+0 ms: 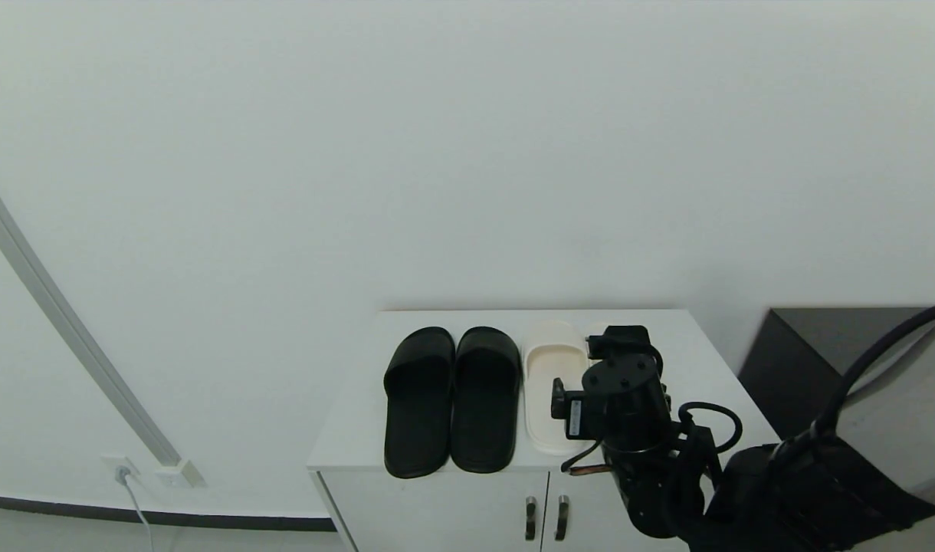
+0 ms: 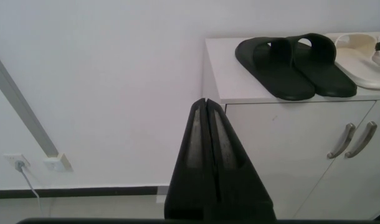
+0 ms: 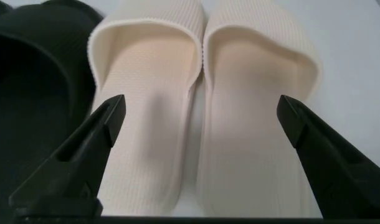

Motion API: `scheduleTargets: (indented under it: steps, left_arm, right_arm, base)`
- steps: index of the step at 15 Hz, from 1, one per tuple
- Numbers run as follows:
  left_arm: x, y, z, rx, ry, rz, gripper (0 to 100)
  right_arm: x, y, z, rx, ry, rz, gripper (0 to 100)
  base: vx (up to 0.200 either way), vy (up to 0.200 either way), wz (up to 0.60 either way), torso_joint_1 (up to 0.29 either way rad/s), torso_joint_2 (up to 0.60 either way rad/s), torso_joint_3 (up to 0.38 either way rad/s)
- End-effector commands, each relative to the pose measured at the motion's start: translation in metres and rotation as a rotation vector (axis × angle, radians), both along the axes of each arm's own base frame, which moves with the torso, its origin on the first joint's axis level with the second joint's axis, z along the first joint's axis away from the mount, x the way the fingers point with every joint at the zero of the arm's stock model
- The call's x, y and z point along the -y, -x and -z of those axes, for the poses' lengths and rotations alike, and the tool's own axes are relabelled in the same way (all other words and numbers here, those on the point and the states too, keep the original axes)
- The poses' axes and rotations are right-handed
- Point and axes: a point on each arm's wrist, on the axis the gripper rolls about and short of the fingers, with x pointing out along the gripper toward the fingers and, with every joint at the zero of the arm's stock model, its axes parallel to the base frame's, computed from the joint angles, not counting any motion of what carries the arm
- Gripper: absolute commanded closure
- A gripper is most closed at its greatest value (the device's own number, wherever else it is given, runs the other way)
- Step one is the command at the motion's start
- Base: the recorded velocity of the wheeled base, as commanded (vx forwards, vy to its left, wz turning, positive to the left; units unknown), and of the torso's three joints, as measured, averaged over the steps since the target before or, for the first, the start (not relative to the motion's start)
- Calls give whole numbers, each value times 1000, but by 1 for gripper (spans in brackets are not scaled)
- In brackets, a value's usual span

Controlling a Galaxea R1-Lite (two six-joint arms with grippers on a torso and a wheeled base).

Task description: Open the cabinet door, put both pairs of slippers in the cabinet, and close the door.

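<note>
Plainly, the right jaws gape empty over both cream slippers (image 3: 227, 124); left jaws meet, holding nothing.

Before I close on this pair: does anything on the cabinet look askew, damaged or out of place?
Nothing stands out. The black slippers and cream slippers lie flat in neat side-by-side pairs on the cabinet top. Both doors are shut, and the open right gripper straddles the cream pair.

- Head view looks down on the cabinet (image 1: 352, 437) from well back.
- Left wrist view sits low beside it, facing its doors (image 2: 283, 149) past the left pincer (image 2: 205, 102).
- Right wrist view hangs close over the cream slippers (image 3: 202, 124), shared by all views.
</note>
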Motion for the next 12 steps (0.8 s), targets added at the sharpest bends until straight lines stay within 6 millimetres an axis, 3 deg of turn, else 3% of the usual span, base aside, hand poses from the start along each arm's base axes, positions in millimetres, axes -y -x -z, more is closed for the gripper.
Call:
scheduleTargets:
  steps: [1,12]
  left_arm:
    - [0,0,0,-1,0,-1,100]
    - [0,0,0,-1,2,0,100]
  right_arm:
    - [-2,-13,11,-12,13,24,0]
    - [-7,-66,28,6,-8,90,0]
  base:
    - [0,0,0,0,0,0]
    - [0,0,0,0,0,0]
